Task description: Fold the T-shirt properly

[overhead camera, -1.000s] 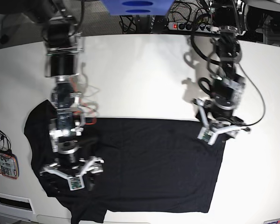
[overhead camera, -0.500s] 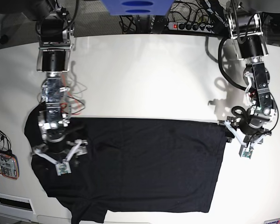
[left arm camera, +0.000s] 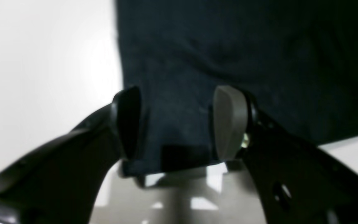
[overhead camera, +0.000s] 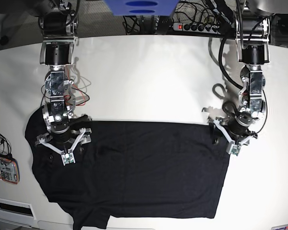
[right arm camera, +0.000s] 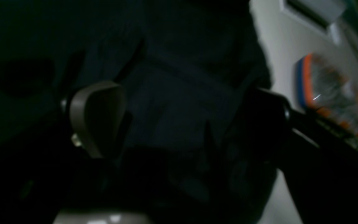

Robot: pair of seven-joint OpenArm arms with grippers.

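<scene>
The plain black short-sleeved cloth T-shirt [overhead camera: 134,167] lies spread flat on the white desk [overhead camera: 144,76]. My left pincer [left arm camera: 179,124] straddles its hem corner, agape, ungripped; my right pincer [overhead camera: 63,149] gapes wide over its shoulder. Step: positioning for the first fold. Next: descend and pinch.

**Three Views, One Shirt: How the Cameras Were Set**

The base camera looked steeply down from above the near edge of the white table [overhead camera: 144,76], far enough back to take in both arms and the whole T-shirt [overhead camera: 149,167].

The left wrist camera sat just behind the left gripper [left arm camera: 176,124], looking along its parted fingers at close range onto the shirt's corner and bare tabletop.

The right wrist camera rode likewise behind the right gripper [right arm camera: 179,124], very near the dark cloth, blurred.

Each wrist view shared with the base view its own gripper and the cloth under it.
</scene>
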